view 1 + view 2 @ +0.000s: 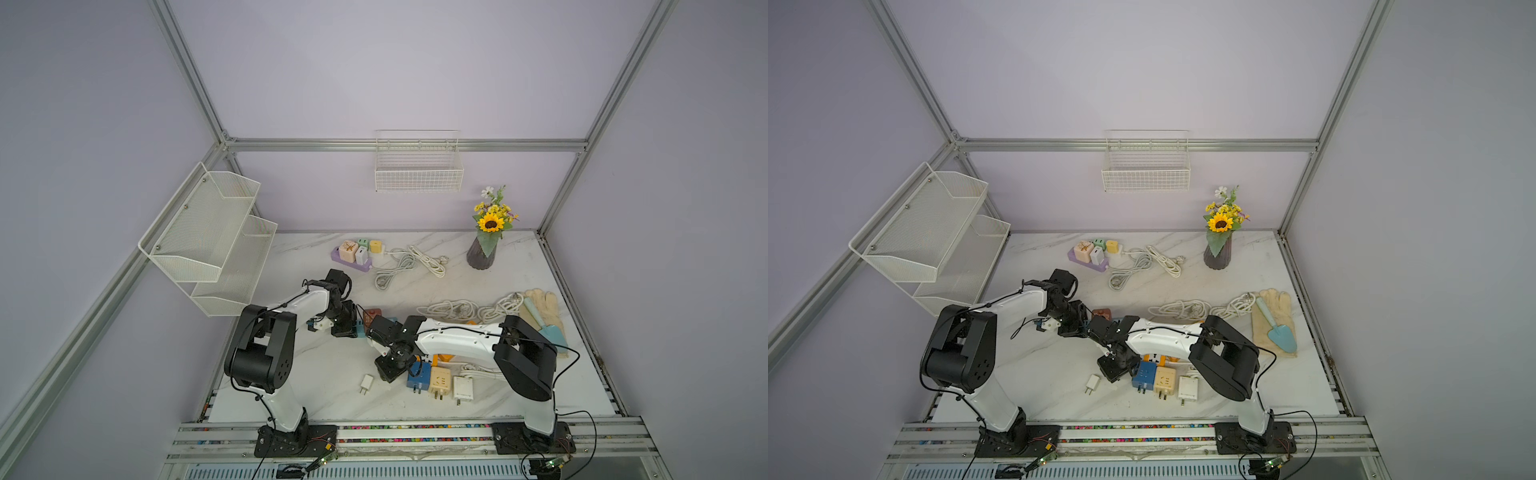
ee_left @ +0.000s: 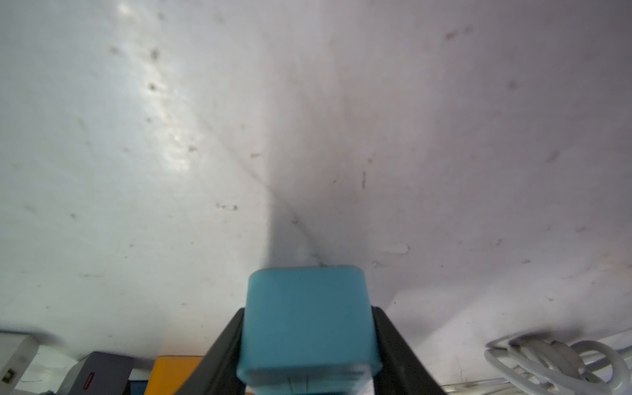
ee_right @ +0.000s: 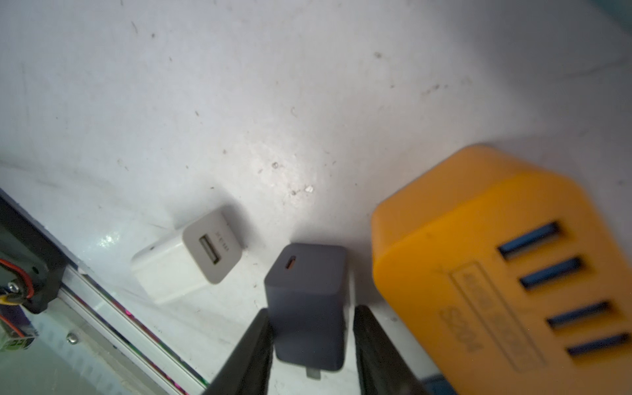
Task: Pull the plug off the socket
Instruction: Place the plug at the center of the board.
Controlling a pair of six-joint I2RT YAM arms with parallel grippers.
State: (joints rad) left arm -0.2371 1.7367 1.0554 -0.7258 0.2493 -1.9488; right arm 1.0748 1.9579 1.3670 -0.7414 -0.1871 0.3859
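Left fingers (image 2: 222,352) tight on teal block (image 2: 307,325), right fingers (image 3: 246,352) apart around grey plug (image 3: 307,307); orange label (image 3: 496,314) illegible.

**Camera positions: two overhead, two on the wrists**

Top pair: mounted high above the table's (image 1: 332,399) front rail (image 1: 415,428), tilted down toward the back wall. Far off; the whole cell shows in both top views, arms in the lower half. Coverage is nearly identical, shifted slightly sideways: vase (image 1: 482,255) right of centre in each.

Left wrist: behind the left gripper (image 2: 307,310), low, very near the marble, sighting along a blue block (image 2: 307,325).

Right wrist: behind the right gripper (image 3: 311,309), equally close, looking down at the table.

Overlap: grey charger (image 3: 307,301) and orange hub (image 3: 478,273) show in both wrist views; white charger (image 3: 191,253) shows in the right wrist and top views.
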